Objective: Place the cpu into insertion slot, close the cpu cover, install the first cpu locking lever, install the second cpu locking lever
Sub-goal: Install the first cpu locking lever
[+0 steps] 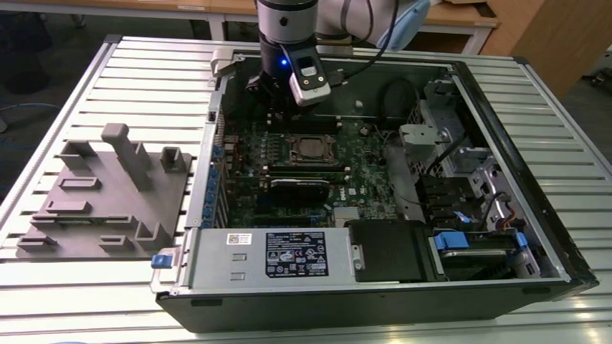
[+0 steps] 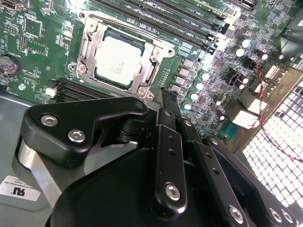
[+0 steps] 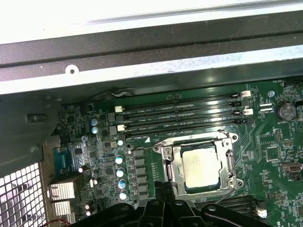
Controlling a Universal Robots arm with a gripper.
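On the exterior view's left sits 1 grey fixture (image 1: 105, 193); right of it lies 1 open case (image 1: 206, 179), and my 1 gripper (image 1: 275, 100) hangs over its board, close to the far wall. The 1 cpu (image 1: 309, 149) lies from the claw toward the near side and a little to the exterior view's right, well below it and apart. In the second wrist view it sits in the 1 slot (image 2: 105, 34) with the 1 cover (image 2: 154, 71) down around it. It looks near square, so I judge no long axis matters. Fingertips look pressed together, pinching nothing. I count 4 memory slots (image 3: 180, 113) on one side of it, with more on the other; I cannot tell whether the levers are latched.
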